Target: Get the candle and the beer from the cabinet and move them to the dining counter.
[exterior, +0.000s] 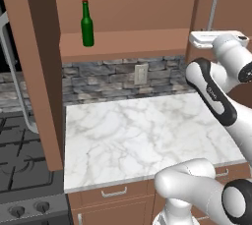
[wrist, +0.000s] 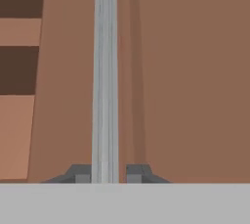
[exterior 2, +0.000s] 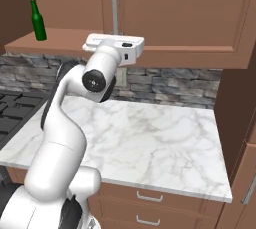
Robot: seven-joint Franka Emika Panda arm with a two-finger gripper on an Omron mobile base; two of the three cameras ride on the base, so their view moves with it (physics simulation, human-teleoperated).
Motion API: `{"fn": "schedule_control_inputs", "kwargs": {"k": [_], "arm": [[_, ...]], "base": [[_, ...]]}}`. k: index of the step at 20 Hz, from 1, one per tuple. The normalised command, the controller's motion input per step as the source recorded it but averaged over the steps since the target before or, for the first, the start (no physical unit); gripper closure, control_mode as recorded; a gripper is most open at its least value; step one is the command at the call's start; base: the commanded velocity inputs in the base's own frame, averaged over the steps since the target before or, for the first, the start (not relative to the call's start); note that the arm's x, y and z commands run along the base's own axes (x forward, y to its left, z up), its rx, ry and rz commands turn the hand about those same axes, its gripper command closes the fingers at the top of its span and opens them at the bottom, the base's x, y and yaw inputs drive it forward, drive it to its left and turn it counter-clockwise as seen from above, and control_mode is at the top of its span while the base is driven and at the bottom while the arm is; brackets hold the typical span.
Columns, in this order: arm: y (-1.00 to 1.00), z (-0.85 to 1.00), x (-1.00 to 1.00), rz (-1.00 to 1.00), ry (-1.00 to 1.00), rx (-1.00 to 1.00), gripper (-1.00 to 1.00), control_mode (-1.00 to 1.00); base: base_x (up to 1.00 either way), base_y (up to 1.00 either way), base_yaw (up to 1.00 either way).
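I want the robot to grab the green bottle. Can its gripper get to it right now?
Probably yes, but not at once. The beer stands on the open cabinet shelf with nothing in front. The gripper is off to the side, straddling the silver handle of the shut door.

Counter: ahead of you lies a white marble counter (exterior: 138, 135) with grey veining.
Backsplash: a band of rough grey stone (exterior: 108, 79) runs behind it, and you can see a pale wall outlet (exterior: 141, 73) set in it.
Drawers: under the counter's front edge you have brown wooden drawers (exterior 2: 150, 203) with small silver handles.
Stove: to your left sits a black stove (exterior: 22, 170) with two round knobs.
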Motion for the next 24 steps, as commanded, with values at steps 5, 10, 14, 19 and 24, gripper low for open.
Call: {"fn": "schedule_control_inputs", "kwargs": {"k": [5, 10, 14, 19, 24], "arm": [[-0.35, 0.00, -0.40, 0.00, 0.00, 0.02, 1.00, -1.00], [-0.38, 0.00, -0.44, 0.00, 0.00, 0.03, 1.00, -1.00], [-0.41, 0.00, -0.46, 0.00, 0.00, 0.03, 1.00, -1.00], [-0.43, 0.00, -0.44, 0.00, 0.01, 0.03, 1.00, -1.00], [-0.42, 0.02, -0.41, 0.00, 0.01, 0.03, 1.00, -1.00]], "base": [[0.00, 0.00, 0.00], [0.00, 0.00, 0.00], [0.00, 0.00, 0.00], [0.00, 0.00, 0.00], [0.00, 0.00, 0.00]]}}
